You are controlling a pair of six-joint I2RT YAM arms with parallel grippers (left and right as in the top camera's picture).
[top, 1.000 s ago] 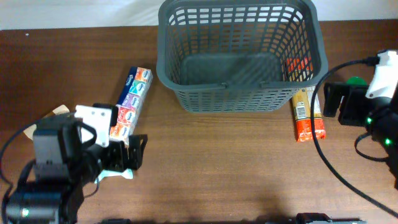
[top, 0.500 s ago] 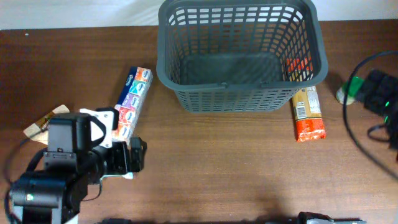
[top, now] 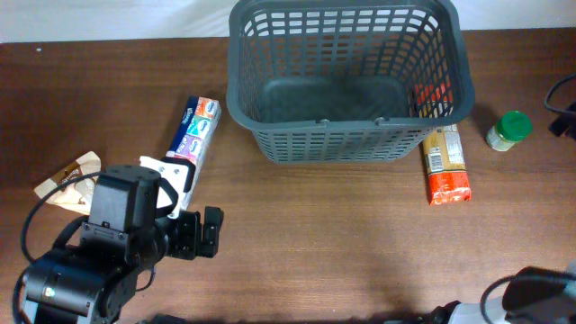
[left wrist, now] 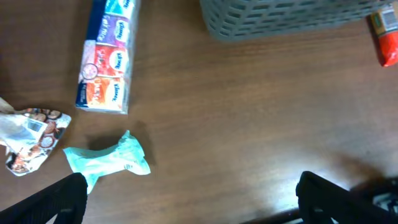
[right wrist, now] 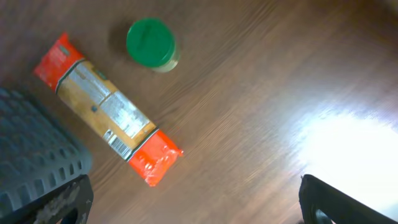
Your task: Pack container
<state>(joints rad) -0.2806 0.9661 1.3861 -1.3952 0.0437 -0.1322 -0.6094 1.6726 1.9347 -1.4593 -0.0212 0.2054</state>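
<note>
container: dark grey lattice basket is standing upright at the far middle of the table; its solid floor is showing through the open top
left claw: is hovering over the near left of the table, well apart from the container; jaws are standing wide with nothing between them; the wrist view is showing bare wood between the dark fingers
right claw: is hanging with jaws spread wide, gripping nothing; only the finger ends are showing, at the bottom corners of its wrist view
tissue pack: long and multicoloured; is lying flat left of the container, apart from it
teal packet: pale and crumpled; is lying near the tissue pack's near end
brown wrapper: is lying at the far left, just beside the teal packet
pasta packet: orange-ended; is lying at the container's right front corner; touching or not, cannot tell
jar: green-lidded; is standing right of the pasta packet, apart from it
</note>
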